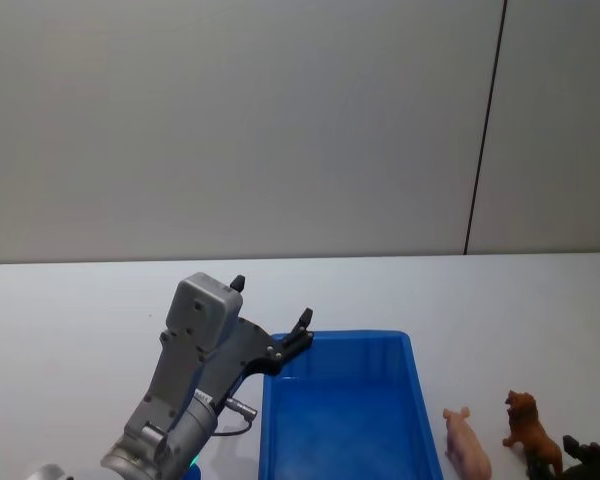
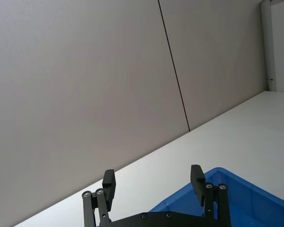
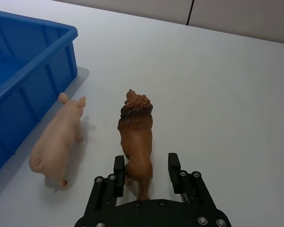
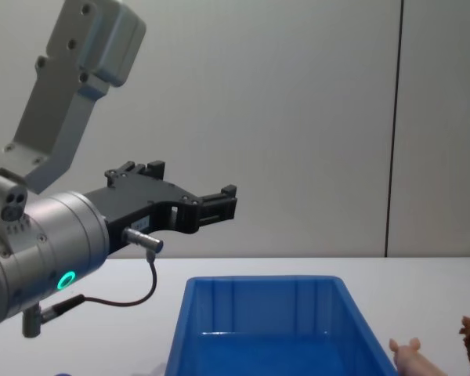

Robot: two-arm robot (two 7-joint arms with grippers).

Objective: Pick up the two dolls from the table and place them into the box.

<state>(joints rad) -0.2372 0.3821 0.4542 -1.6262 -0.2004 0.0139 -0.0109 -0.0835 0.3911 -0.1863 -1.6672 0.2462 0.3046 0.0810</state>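
1. The right gripper (image 3: 146,166), fingers half open, straddled the shaggy reddish-brown toy lion (image 3: 135,127) on the plain white tabletop (image 3: 217,94).
2. The smooth pale-pink toy pig (image 3: 57,142) stood beside the bright blue plastic bin (image 3: 33,75).
3. The left gripper (image 2: 153,182) hovered with its fingers wide apart.

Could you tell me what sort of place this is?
Likely a robot test lab: plain white table, bare grey wall panels, and a blue box, toy pig and toy lion as props.

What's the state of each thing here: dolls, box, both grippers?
box: open-topped, no doll in the part seen.
brown doll: upright on the table, rear between the right gripper's fingers.
pink doll: upright on the table beside the box, untouched.
right gripper: half open, not yet shut on the brown doll.
left gripper: open, raised near the box's far left corner.
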